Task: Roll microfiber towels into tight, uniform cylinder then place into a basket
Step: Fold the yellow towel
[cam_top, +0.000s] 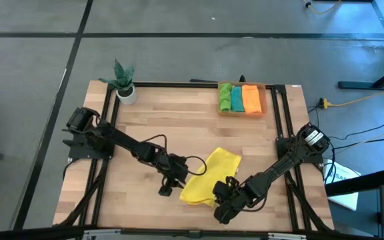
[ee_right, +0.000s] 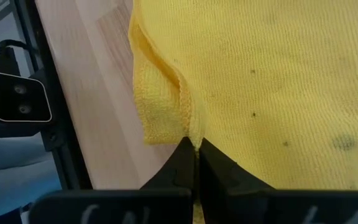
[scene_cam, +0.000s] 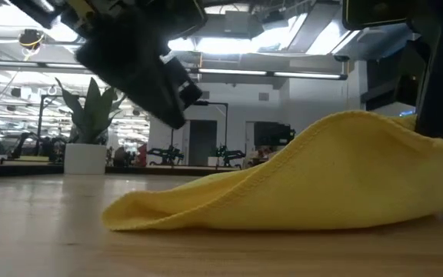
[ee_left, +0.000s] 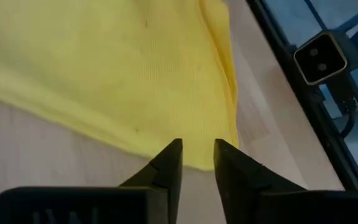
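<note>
A yellow microfiber towel [cam_top: 210, 175] lies crumpled near the table's front edge, between my two grippers. In the low view the yellow towel [scene_cam: 321, 185] rises toward its right end and slopes down to the wood on its left. My right gripper [ee_right: 195, 148] is shut on the towel's near right edge. My left gripper [ee_left: 197, 152] hangs just off the towel's left edge, its fingers a little open with nothing between them. The basket [cam_top: 264, 100] at the far right holds three rolled towels: green [cam_top: 225, 98], teal [cam_top: 237, 98] and orange [cam_top: 251, 98]. My right gripper pinches the towel's hemmed edge [ee_right: 194, 138] between its two fingertips, beside a small folded-over flap [ee_right: 160, 102]. The fingers slant down at it from the table's near right. That end of the towel is raised off the wood, and the rest lies slack on the table.
A small potted plant [cam_top: 124, 85] stands at the far left corner. Black frame rails [cam_top: 282, 120] run along the table's sides. Bare wood [cam_top: 172, 123] stretches between the towel and the basket.
</note>
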Controlling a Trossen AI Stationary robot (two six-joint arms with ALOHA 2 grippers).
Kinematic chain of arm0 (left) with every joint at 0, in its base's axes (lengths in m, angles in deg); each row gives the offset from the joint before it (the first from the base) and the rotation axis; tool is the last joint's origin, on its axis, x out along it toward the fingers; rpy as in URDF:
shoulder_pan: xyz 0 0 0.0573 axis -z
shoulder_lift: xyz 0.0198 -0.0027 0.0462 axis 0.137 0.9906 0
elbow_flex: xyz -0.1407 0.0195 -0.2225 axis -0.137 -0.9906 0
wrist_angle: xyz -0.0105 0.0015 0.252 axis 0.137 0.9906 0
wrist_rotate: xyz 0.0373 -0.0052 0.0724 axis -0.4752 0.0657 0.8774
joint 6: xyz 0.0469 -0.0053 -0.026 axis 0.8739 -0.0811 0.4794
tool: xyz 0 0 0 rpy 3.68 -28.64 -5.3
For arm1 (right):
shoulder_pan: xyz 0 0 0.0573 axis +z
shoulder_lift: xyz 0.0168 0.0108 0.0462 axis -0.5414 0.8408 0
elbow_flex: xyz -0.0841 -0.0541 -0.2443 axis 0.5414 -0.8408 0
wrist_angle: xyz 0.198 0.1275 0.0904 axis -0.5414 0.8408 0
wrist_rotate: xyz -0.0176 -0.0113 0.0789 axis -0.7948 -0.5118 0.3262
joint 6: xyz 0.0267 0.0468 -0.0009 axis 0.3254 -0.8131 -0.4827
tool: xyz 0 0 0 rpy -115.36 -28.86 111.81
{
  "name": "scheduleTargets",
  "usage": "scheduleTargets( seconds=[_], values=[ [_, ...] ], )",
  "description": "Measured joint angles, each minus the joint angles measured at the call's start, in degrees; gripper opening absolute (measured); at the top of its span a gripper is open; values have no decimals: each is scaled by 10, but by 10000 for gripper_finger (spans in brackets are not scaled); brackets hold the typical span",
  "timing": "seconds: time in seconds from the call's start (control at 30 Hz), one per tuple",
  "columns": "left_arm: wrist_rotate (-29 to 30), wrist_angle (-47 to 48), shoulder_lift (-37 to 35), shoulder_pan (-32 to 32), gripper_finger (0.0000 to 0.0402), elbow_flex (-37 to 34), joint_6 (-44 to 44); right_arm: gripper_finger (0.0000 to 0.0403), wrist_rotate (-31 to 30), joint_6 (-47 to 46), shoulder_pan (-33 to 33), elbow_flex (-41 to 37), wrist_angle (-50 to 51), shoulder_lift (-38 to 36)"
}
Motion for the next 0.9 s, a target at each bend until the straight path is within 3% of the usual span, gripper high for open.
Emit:
scheduleTargets(
  seconds=[0.23,0.37,0.6,0.9],
  values=[
    [8,15,29,21,90,0,-35,7,0,0,0,0,0,0],
    [30,16,39,49,88,0,95,7,-7,2,0,0,1,0],
    [166,-2,39,95,88,0,331,7,-12,2,0,0,3,0],
    [155,-1,69,116,88,0,360,7,-15,2,0,0,4,0]
  ],
)
